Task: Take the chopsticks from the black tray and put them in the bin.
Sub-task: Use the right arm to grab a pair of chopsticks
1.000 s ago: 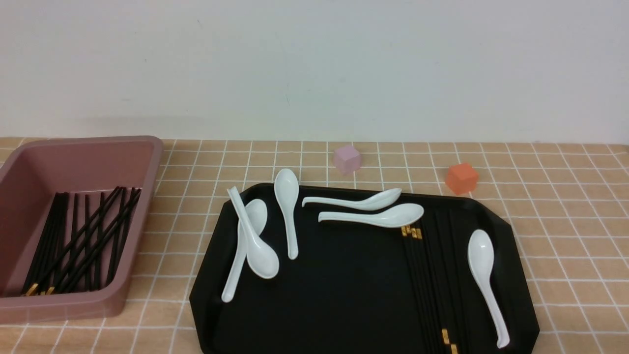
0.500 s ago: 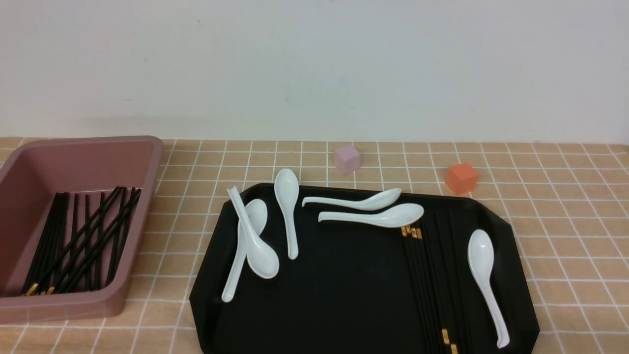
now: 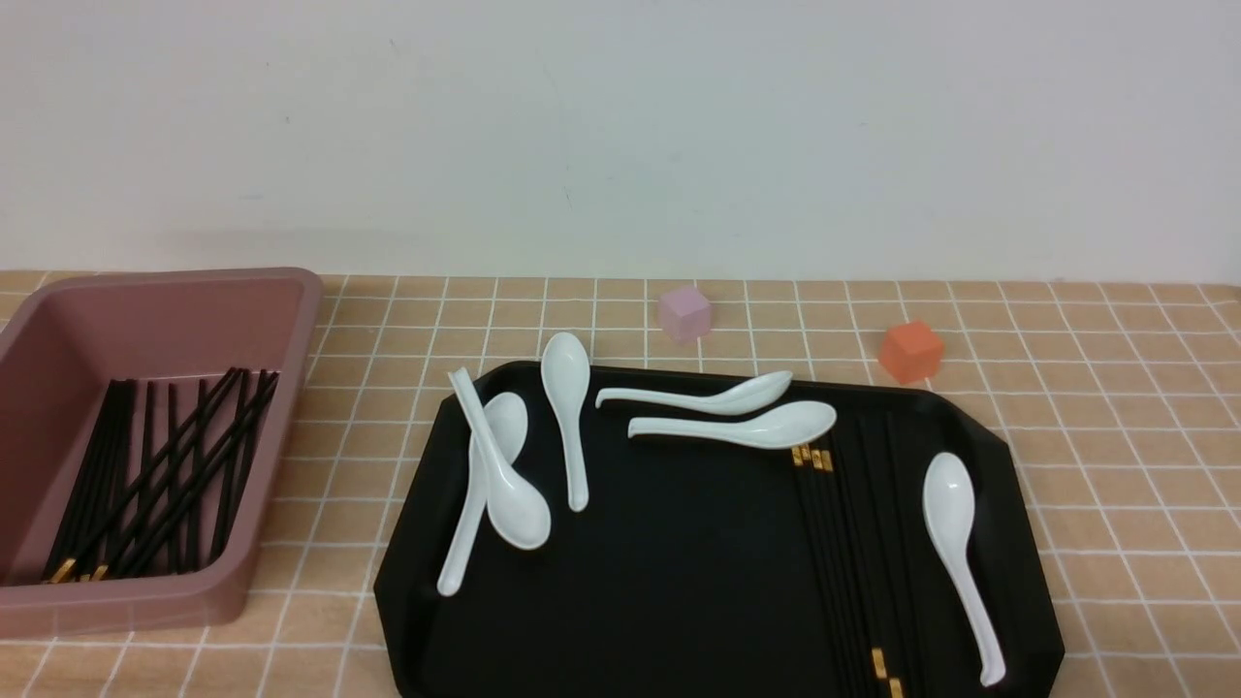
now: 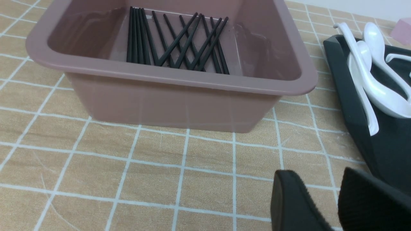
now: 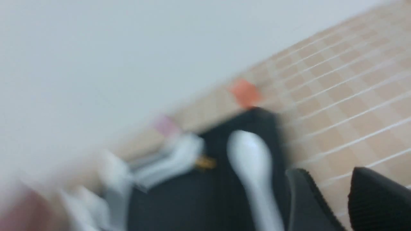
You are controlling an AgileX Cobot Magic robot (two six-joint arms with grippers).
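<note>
Right gripper (image 5: 334, 183) hanging partly open, gripping nothing, well apart from chopsticks (image 3: 842, 572) lying in right part of black tray (image 3: 620, 582). White spoon (image 3: 955, 543) resting just beside them, nearer tray's right rim. Left gripper (image 4: 324, 179) keeping its fingers parted, holding nothing, near bin (image 4: 176, 77), where more chopsticks are lying crisscrossed. Orange block (image 3: 911, 352) sitting beyond tray.

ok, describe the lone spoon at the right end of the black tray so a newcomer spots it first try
Find the wide black tray, right of the pink bin. Near its right rim lies a white spoon, bowl at the far end, handle toward the robot. Unlike the other white spoons, it sits right of the black chopsticks.
</note>
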